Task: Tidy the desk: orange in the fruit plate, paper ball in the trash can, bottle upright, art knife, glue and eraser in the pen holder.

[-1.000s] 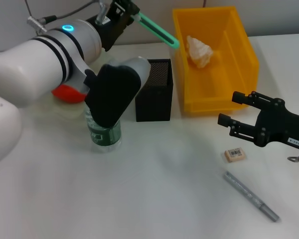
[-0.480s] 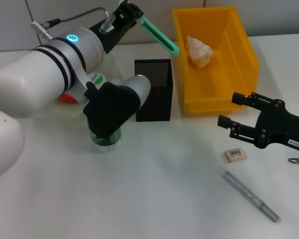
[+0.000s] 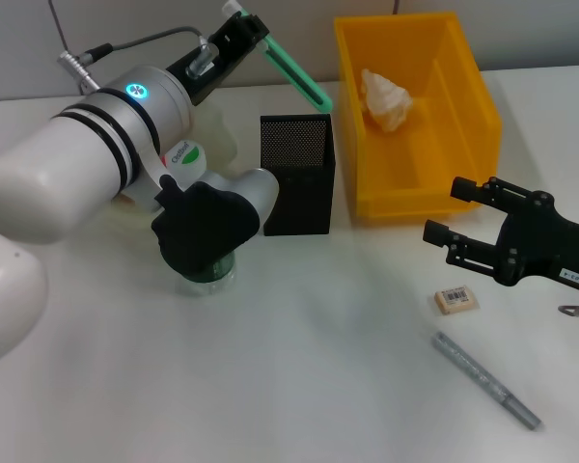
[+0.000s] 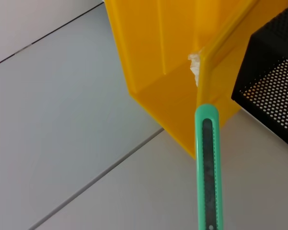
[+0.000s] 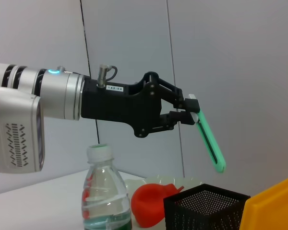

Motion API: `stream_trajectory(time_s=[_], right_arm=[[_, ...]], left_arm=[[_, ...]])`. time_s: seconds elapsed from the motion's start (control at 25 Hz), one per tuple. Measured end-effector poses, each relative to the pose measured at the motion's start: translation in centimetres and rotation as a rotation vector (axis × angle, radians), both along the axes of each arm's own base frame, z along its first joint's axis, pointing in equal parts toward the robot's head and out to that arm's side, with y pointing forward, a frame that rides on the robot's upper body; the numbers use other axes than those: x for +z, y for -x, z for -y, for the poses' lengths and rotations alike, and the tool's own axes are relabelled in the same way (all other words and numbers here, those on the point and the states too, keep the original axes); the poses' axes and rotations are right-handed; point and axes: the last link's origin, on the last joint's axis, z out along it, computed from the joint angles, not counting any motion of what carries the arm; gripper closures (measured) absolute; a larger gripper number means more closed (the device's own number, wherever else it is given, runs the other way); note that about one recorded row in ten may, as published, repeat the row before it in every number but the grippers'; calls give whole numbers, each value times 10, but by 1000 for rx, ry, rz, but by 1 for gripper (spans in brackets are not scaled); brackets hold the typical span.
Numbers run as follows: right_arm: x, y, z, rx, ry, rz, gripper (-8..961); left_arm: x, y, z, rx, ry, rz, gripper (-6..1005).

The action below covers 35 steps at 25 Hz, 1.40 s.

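Two hands: left hand (image 3: 254, 27) pinches the green art knife (image 3: 295, 69) by one end, tilted above the black mesh pen holder (image 3: 296, 174). Right hand (image 3: 447, 216) hovers spread wide over the counter (image 3: 299, 367) near the eraser (image 3: 454, 300), barcode sticker unreadable. Bottle (image 5: 103, 201) upright; paper ball (image 3: 386, 98) in yellow trash can (image 3: 463, 106).
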Motion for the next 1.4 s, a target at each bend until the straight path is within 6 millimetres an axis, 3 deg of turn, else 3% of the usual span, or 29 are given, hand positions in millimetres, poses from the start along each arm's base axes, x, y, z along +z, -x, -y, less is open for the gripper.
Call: stream_trajectory(time_s=[1.4], right_arm=[[2, 4, 1, 22, 11, -20, 240]], left_arm=[[-17, 28, 7, -169, -79, -146, 771]])
